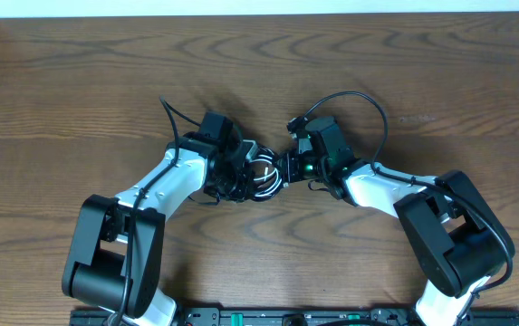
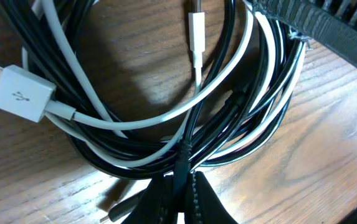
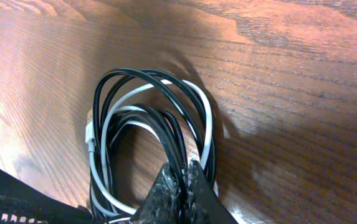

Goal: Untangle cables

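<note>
Table (image 1: pixel 422 72): brown wood, strong grain running left to right. You have it filling the whole overhead view, with a pale strip along the far edge.

Cables (image 1: pixel 264 178): you see one coiled bundle of black and white cords lying on the wood about mid-table. A white USB plug (image 2: pixel 17 93) sits at the bundle's edge. A slim white connector (image 2: pixel 195 37) lies inside the loop.

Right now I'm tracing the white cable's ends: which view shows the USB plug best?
Left wrist: the USB plug lies large at the left edge, logo up. Right wrist shows the bundle, but no plug I can identify. Overhead, the bundle is tiny; the plug cannot be made out.
</note>
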`<state>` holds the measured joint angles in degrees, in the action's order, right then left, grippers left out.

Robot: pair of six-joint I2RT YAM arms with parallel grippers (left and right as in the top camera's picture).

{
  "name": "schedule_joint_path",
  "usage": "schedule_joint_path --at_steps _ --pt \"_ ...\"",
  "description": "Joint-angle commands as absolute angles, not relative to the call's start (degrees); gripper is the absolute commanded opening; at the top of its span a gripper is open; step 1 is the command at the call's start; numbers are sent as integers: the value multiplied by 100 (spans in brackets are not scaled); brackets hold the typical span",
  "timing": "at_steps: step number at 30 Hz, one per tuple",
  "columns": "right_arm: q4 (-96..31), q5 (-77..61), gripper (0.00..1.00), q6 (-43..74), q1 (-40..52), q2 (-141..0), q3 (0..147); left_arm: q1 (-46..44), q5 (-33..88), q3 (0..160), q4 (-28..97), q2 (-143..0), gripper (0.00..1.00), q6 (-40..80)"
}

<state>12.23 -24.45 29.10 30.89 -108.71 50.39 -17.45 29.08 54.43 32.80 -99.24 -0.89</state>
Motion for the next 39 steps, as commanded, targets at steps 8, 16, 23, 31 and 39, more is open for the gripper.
schedule_joint_path --at_steps 8,16,23,31,39 --pt "1219 -2390 1 2827 3135 -10912 5004 -1258 2331 5402 3271 -9996 7 491" --pt "1221 -2388 1 2825 3151 -10912 5004 -982 2329 5402 3273 -9996 8 631" --pt "1227 -2390 1 2825 3151 -10912 5004 -982 2027 5400 3288 -9996 8 829" --pt "1356 -2617 46 2829 3105 -10895 5017 -982 2029 5400 3286 -9996 8 825" --pt "1323 -4064 56 3514 2615 -10759 5133 -982 2167 5400 3271 -9996 17 823"
